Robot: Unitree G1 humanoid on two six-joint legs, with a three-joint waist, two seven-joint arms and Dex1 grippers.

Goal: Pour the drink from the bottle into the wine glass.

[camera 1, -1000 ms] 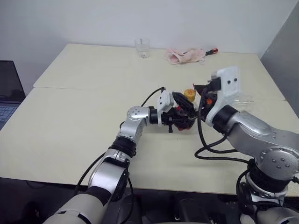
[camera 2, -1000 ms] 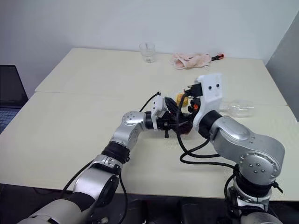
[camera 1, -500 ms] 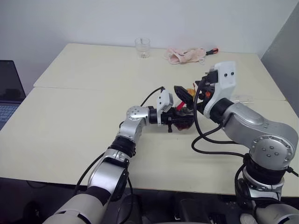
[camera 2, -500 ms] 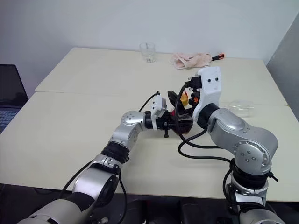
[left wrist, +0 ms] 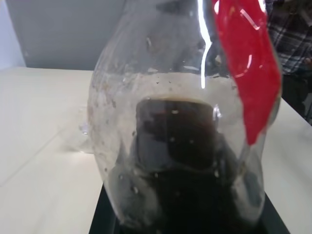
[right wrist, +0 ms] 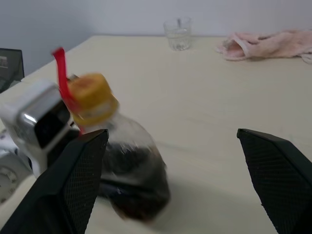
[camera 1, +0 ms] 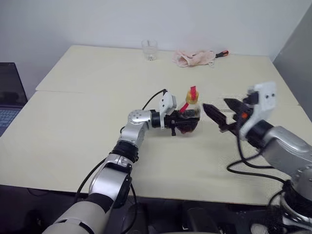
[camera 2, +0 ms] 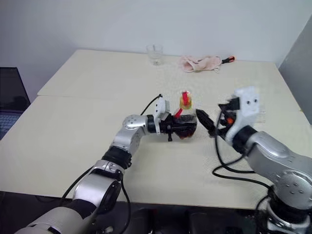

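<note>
Left gripper (camera 1: 181, 123) is clamped on the belly of the bottle (camera 1: 187, 119), holding it roughly upright near the middle of the table (camera 1: 87, 126), yellow cap (right wrist: 91, 99) on, dark drink (left wrist: 175, 146) in the lower half. Right gripper (camera 1: 220, 113) is spread wide, just beside the bottle on its right, not touching.

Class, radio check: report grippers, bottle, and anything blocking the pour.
Left gripper shut on bottle, upright, yellow cap on. Right gripper open beside it, apart. Cap blocks the pour.
</note>
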